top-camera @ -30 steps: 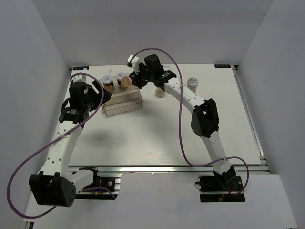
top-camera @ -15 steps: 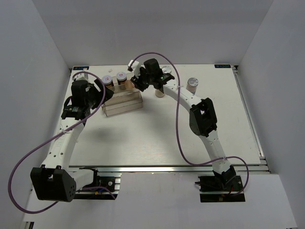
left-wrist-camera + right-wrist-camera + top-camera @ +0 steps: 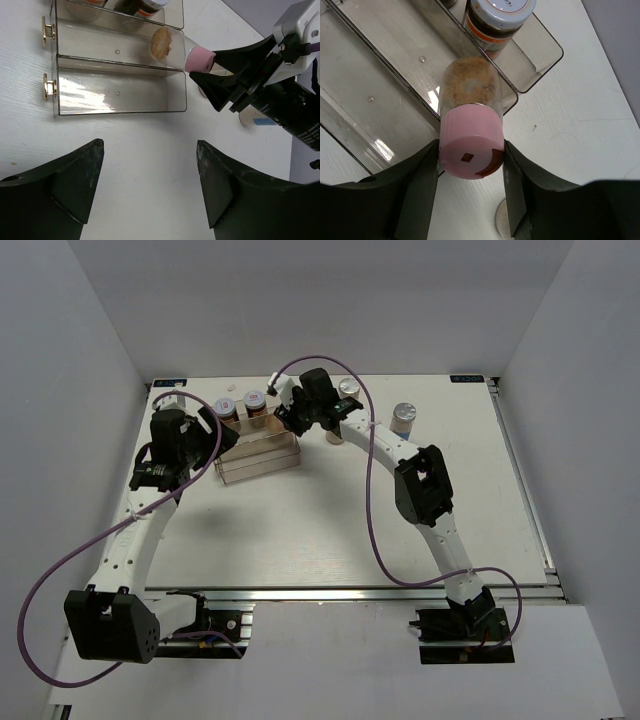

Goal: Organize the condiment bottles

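My right gripper point(image 3: 470, 152) is shut on the pink lid of a tan-filled jar point(image 3: 470, 100). The jar is tilted, its base over the right end of the clear stepped rack point(image 3: 370, 100). The left wrist view shows this jar point(image 3: 192, 56) and the right gripper point(image 3: 212, 75). Two dark jars point(image 3: 228, 408) point(image 3: 255, 402) stand on the rack's back step; one shows close up point(image 3: 497, 20). A white silver-capped jar point(image 3: 404, 418) stands to the right, and a cream jar point(image 3: 335, 435) is under the right arm. My left gripper point(image 3: 150, 145) is open and empty, at the rack's left end.
The rack's two lower steps point(image 3: 100, 50) hold nothing. A silver cap point(image 3: 347, 388) shows behind the right arm. Purple cables loop over both arms. White walls stand at the left, back and right of the table point(image 3: 320, 530).
The right gripper has moved a little right and down with the pink-lidded jar toward the rack's right end. The left arm shifted slightly a second ago and has held since.
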Robot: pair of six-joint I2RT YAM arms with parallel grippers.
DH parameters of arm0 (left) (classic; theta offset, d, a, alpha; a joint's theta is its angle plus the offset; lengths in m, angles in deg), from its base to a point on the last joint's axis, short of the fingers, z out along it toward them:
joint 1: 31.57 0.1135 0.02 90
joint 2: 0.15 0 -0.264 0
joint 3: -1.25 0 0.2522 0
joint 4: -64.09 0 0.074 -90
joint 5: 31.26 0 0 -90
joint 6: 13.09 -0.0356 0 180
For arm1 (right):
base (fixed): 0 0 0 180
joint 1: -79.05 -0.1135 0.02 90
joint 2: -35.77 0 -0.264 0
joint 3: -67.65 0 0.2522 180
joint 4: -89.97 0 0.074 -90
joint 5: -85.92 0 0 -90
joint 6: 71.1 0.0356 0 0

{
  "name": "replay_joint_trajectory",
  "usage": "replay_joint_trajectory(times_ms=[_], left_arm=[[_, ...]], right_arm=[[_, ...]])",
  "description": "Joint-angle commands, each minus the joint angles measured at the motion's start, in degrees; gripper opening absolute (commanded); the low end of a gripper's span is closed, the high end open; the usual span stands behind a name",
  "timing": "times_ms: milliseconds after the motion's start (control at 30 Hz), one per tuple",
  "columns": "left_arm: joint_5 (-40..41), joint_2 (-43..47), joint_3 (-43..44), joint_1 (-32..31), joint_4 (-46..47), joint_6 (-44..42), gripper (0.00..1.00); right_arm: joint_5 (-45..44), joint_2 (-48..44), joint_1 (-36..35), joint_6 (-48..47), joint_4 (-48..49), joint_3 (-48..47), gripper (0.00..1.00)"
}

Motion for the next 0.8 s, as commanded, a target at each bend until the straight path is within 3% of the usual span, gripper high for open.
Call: replay_joint_trajectory(times_ms=[0, 100, 200, 433, 767], left_arm=[[-0.94, 1.64, -0.31, -0.21, 1.09, 0.11, 0.84], [-0.85, 1.90, -0.58, -0.21, 0.92, 0.20, 0.84], [-0.76, 2.52, -0.84, -0.21, 0.83, 0.20, 0.84], [-0.59, 3.40, -1.46, -0.21, 0.65, 0.38, 0.84], [-1.03, 3.75, -0.93, -0.21, 0.74, 0.29, 0.84]], right_arm=[[-1.63, 0.32, 0.14, -1.25, 3.26, 0.40, 0.29], [-1.72, 0.32, 0.14, -1.34, 3.35, 0.66, 0.49], [-1.98, 0.32, -0.13, -1.34, 3.52, 0.93, 0.62], [-2.59, -0.03, -0.39, -1.25, 3.96, 1.10, 0.75], [-1.11, -3.98, -0.48, 0.77, 4.22, 3.03, 0.76]])
